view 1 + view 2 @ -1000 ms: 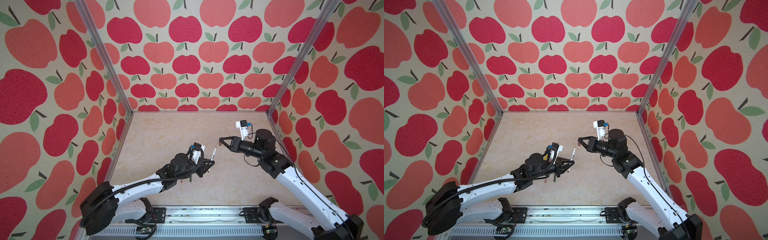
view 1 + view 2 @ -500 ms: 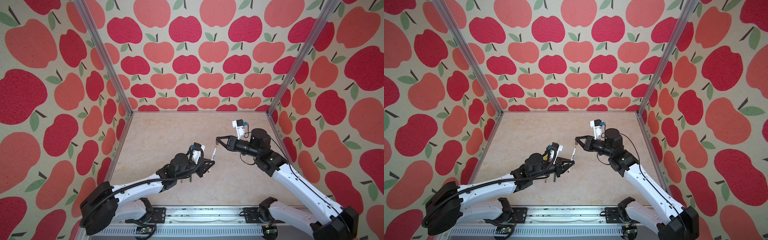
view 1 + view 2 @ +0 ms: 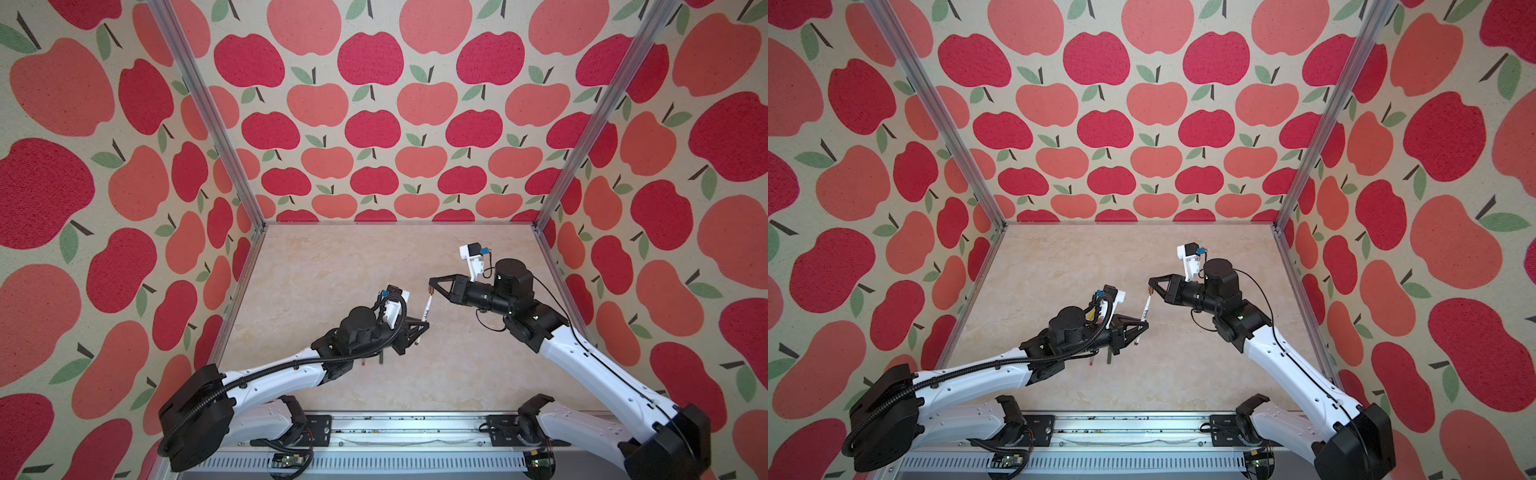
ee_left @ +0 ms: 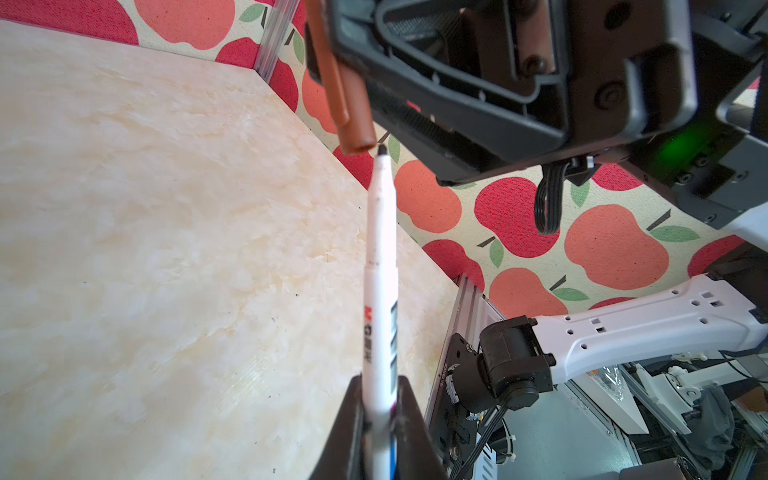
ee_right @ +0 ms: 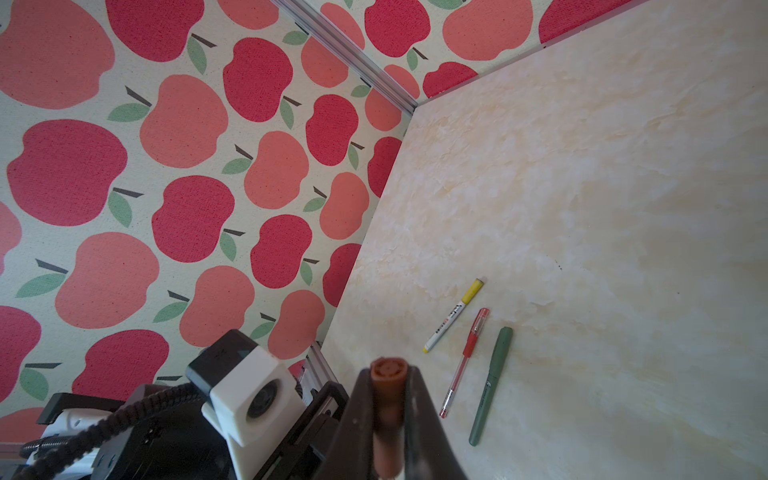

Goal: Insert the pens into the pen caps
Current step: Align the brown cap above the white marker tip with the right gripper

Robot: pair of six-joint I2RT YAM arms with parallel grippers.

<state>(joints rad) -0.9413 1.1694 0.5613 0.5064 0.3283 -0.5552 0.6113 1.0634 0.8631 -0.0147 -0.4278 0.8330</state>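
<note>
Jutting from left tool (image 4: 380, 384), pen (image 4: 380, 249) tip sits beside brown cap (image 4: 353, 116).

This is a robotics lab test cell. Apple-print fabric walls (image 3: 374, 124) hang on aluminium posts (image 3: 212, 124) at 11 and 1 o'clock and enclose a marble-look tabletop (image 3: 332, 270). The left arm (image 3: 274, 376) and right arm (image 3: 602, 374) are mounted on a metal rail (image 3: 415, 430) at 6 o'clock. Workshop clutter (image 4: 648, 399) lies outside the cell.

Both my arms reach inward from the near edge of the table (image 3: 332, 266). My left end effector (image 3: 424, 328) is pinched on the white pen (image 4: 380, 249); my right end effector (image 3: 431, 283), pointing toward the left edge, is pinched on the brown cap (image 4: 353, 112).
</note>
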